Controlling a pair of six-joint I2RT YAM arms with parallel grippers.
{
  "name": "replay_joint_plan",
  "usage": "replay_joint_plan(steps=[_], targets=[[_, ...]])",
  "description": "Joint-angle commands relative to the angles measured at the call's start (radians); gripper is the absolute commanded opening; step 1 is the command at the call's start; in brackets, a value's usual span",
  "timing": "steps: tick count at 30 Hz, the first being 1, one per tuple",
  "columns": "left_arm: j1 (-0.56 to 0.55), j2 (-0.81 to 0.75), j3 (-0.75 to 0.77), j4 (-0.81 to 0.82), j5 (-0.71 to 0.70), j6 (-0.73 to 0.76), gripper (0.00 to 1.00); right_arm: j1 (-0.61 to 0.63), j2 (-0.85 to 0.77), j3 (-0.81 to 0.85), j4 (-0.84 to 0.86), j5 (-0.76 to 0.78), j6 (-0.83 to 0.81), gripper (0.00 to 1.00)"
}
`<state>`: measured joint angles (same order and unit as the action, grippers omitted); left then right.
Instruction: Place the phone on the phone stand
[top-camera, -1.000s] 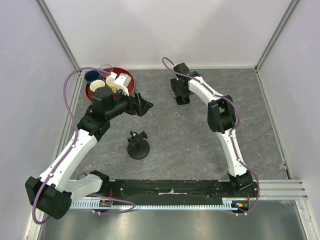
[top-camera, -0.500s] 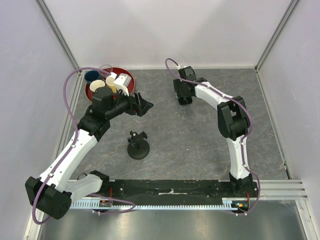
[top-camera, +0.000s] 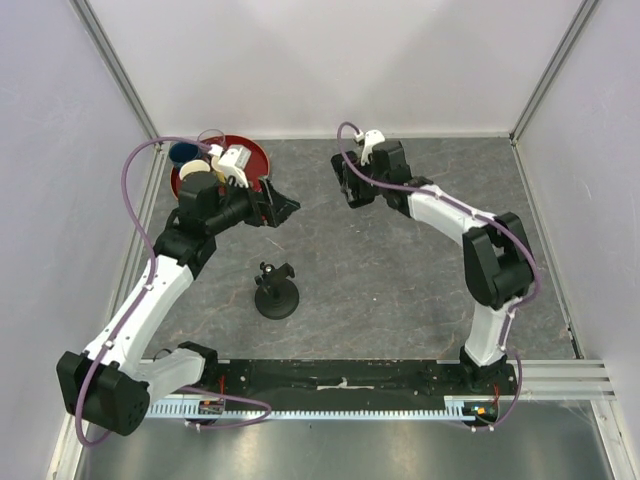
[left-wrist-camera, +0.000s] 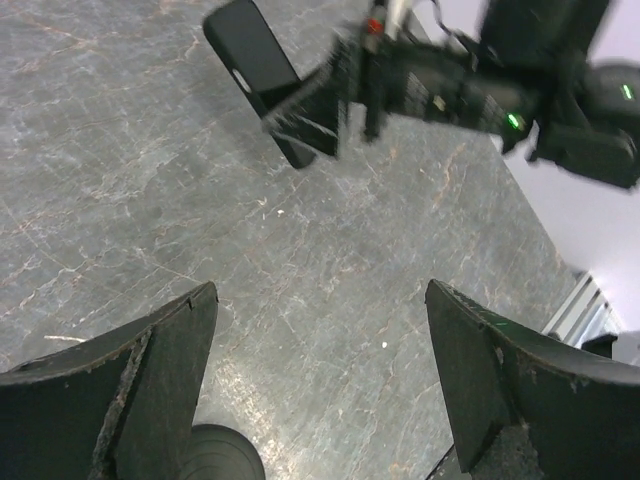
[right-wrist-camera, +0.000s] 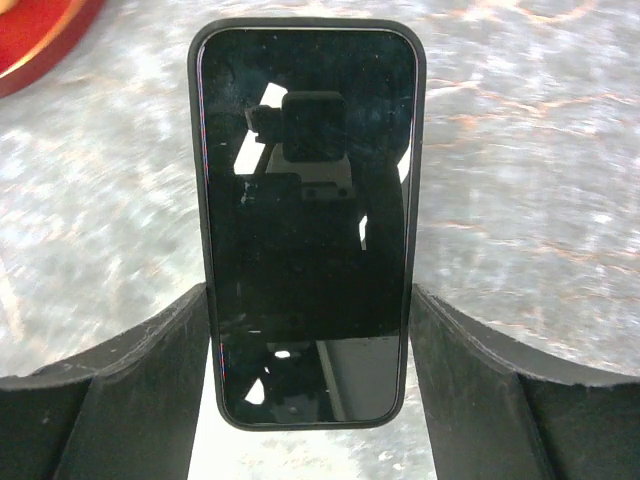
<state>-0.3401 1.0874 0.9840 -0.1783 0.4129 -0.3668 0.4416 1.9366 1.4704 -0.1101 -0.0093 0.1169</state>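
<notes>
- The phone (right-wrist-camera: 308, 220) sits between the fingers of the right gripper (right-wrist-camera: 308, 345), clamped across its width by the long edges. It is over the far middle of the table (top-camera: 400, 270), well apart from the phone stand (top-camera: 276, 296).
- It is probably a stiff, light slab with a glossy, slippery, breakable screen, so an edge grip on the lower half suits it.
- The left gripper (left-wrist-camera: 320, 350) gapes wide and holds nothing.
- The right wrist view shows the edge contact. The left wrist view shows most of the phone jutting free, apparently off the table. Only the top view shows the stand clearly.
</notes>
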Motion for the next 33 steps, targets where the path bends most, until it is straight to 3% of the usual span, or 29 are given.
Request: replay_joint_plan(steps=[1,4,14,23,33], targets=[[0.072,-0.003,-0.030,0.092,0.069,-0.112,0.91,0.055,-0.226,-0.170,0.367,-0.228,-0.109,0.00],[0.124,0.003,-0.047,0.120,0.093,-0.161,0.91,0.089,-0.286,-0.228,0.449,-0.302,-0.172,0.00],[0.147,0.075,-0.034,0.152,0.214,-0.179,0.92,0.193,-0.294,-0.186,0.363,-0.356,-0.313,0.00],[0.156,0.082,-0.024,0.094,0.133,-0.172,0.92,0.250,-0.318,-0.170,0.334,-0.362,-0.345,0.00],[0.197,0.089,-0.044,0.143,0.191,-0.212,0.88,0.286,-0.334,-0.145,0.248,-0.414,-0.421,0.00]])
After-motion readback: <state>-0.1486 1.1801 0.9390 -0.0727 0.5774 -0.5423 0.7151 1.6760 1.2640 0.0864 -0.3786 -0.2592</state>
